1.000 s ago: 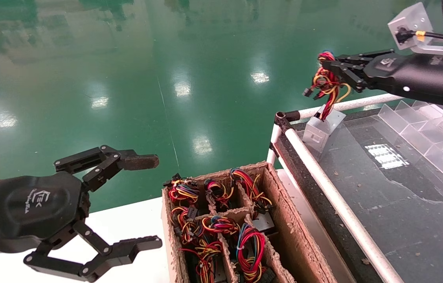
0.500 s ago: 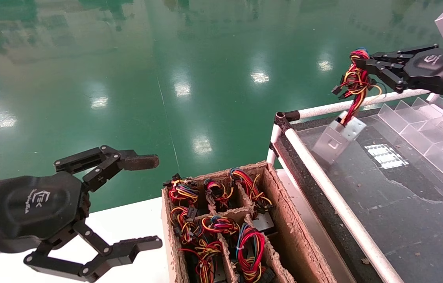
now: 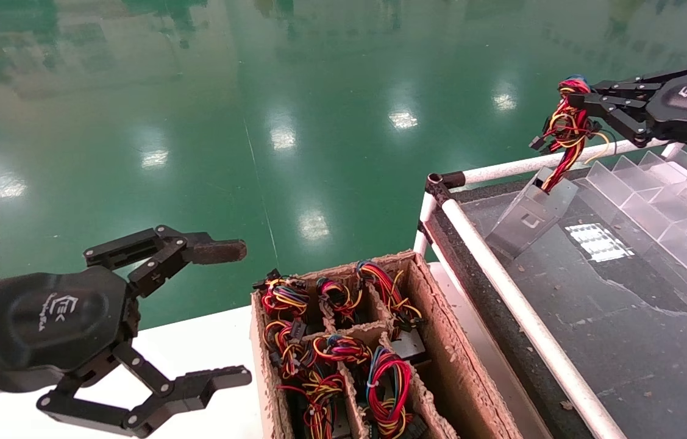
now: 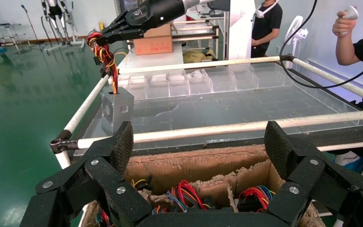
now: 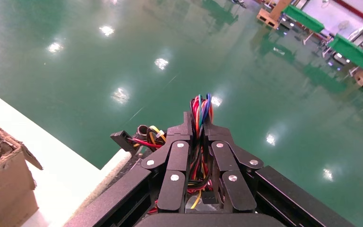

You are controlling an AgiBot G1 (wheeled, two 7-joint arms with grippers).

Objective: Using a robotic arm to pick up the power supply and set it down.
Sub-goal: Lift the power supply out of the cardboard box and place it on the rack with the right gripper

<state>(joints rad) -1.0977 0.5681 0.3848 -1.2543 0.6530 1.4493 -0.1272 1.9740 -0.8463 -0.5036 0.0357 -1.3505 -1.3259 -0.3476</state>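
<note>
The power supply (image 3: pixel 529 213) is a small grey metal box hanging tilted by its wire bundle (image 3: pixel 569 128), low over the far left corner of the dark table top (image 3: pixel 623 305). Whether it touches the surface I cannot tell. The robotic arm's right gripper (image 3: pixel 587 97) is shut on the top of that bundle, and the coloured wires (image 5: pixel 200 106) stick out between its fingers (image 5: pixel 179 156). The left wrist view shows the box (image 4: pixel 116 109) with its perforated side, under the right gripper (image 4: pixel 104 38). My left gripper (image 3: pixel 230 311) is parked open at the lower left, holding nothing.
A divided cardboard box (image 3: pixel 441 341) of similar wire bundles stands on the white table (image 3: pixel 197 353) beside the rack. White tube rails (image 3: pixel 501 286) edge the dark top. Clear plastic compartments (image 3: pixel 672 207) line its far right. People (image 4: pixel 359 42) stand beyond the rack.
The right gripper has carried the power supply rightward, from just inside the corner rail to further in over the dark top, with the box hanging lower. The left arm has not moved.
</note>
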